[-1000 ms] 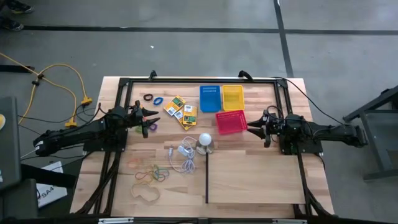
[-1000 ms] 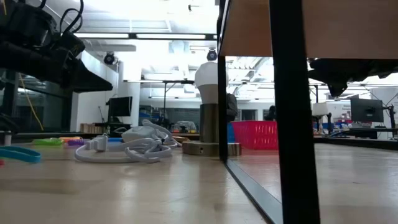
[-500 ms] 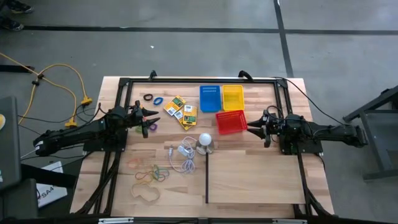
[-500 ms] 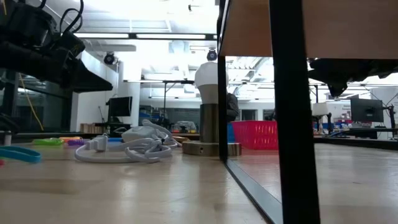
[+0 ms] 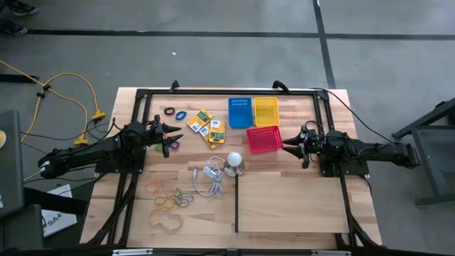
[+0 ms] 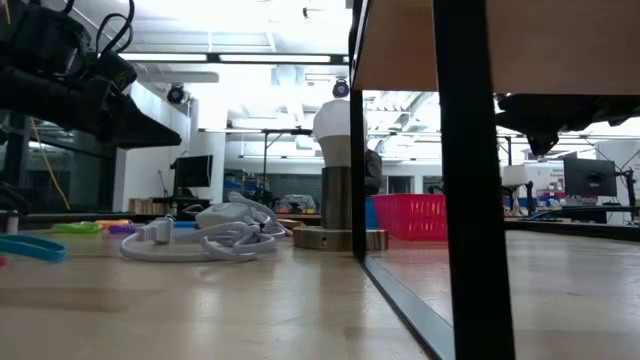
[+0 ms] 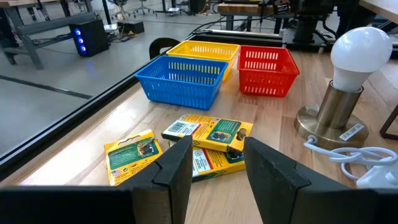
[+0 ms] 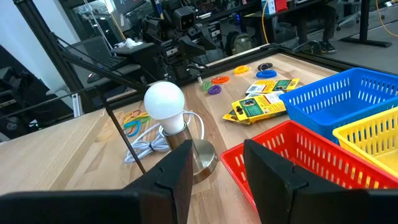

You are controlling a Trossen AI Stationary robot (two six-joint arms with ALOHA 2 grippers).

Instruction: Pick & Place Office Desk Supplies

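- Wooden table (image 5: 284,206), high view: three baskets stand together near the far edge, blue basket (image 5: 239,112), yellow basket (image 5: 266,110) and red basket (image 5: 264,139); nothing shows inside any of them, so by my reading no sorting is done yet. Yellow-and-green packets (image 5: 207,126) lie just beside the blue basket; coloured rings (image 5: 174,112) lie nearer the left arm; rubber bands (image 5: 170,199) lie loose toward the near left. All of it is left to move.
- High view, arms: left gripper (image 5: 169,138) hovers by the rings, pointing toward the packets. Right gripper (image 5: 294,146) sits just beside the red basket. Neither carries anything.
- Low view: bulb (image 6: 333,122) on its metal base and white cord (image 6: 205,240) sit mid-table, the red basket behind; both arms hang clear above the tabletop.
- Left wrist view: fingers (image 7: 177,171) stand apart with nothing between them, the packets lying just ahead on the wood and the three baskets beyond.
- Right wrist view: fingers (image 8: 273,165) likewise parted and bare, above the red basket's rim; bulb, cord, packets and rings lie beyond.
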